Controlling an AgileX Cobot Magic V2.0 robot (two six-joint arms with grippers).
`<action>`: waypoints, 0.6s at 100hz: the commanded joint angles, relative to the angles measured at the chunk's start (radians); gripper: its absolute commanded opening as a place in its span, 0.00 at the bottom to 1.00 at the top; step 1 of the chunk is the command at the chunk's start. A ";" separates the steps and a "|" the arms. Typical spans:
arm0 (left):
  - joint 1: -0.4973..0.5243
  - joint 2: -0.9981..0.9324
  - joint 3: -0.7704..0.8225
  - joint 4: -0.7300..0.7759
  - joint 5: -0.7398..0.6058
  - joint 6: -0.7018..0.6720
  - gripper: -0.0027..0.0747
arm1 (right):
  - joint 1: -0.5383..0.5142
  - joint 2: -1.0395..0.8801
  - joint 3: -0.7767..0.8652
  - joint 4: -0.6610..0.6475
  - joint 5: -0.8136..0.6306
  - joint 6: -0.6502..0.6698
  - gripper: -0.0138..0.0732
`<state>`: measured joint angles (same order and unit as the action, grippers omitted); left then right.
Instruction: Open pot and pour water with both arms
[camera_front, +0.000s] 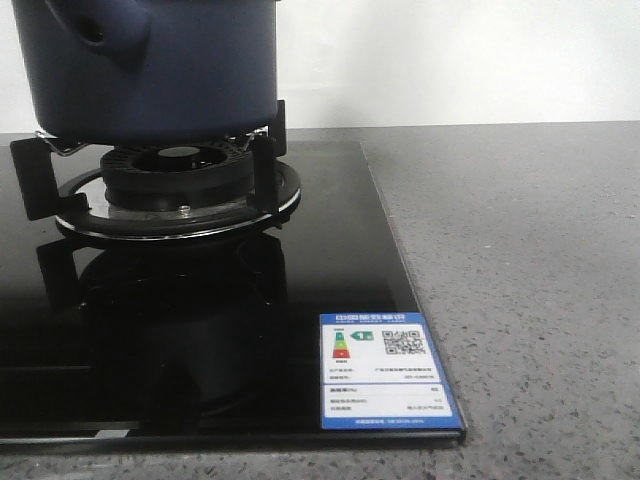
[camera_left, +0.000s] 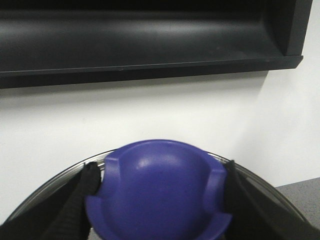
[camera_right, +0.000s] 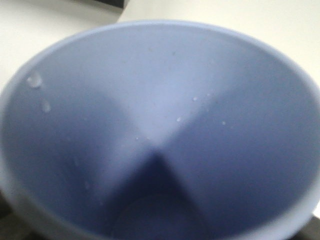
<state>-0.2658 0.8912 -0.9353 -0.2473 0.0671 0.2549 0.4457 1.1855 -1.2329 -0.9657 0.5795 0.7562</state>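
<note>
Only one label can be seen: a blue-bordered white energy sticker (camera_front: 389, 372) with a QR code, its small print unreadable, on the glossy black glass hob (camera_front: 330, 250) set in grey speckled stone counter (camera_front: 530, 280). Atop the black burner grate (camera_front: 262, 165) sits the large dark navy-blue pot (camera_front: 150, 65). Left wrist view alone shows black left gripper (camera_left: 160, 192) fingers (camera_left: 82, 192) clamping a rounded blue lid knob (camera_left: 160, 190). Right wrist view shows a light blue cup's (camera_right: 155, 125) droplet-flecked interior; that gripper's state I cannot tell.
</note>
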 joint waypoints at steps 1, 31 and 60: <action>0.002 -0.009 -0.039 0.000 -0.104 -0.004 0.55 | -0.048 -0.097 0.086 -0.047 -0.147 0.073 0.58; 0.002 -0.009 -0.039 0.000 -0.104 -0.004 0.55 | -0.166 -0.313 0.501 -0.047 -0.433 0.117 0.58; 0.002 -0.009 -0.039 0.000 -0.104 -0.004 0.55 | -0.257 -0.338 0.711 -0.059 -0.607 0.117 0.58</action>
<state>-0.2658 0.8912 -0.9353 -0.2473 0.0671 0.2549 0.2241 0.8391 -0.5152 -1.0016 0.0523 0.8668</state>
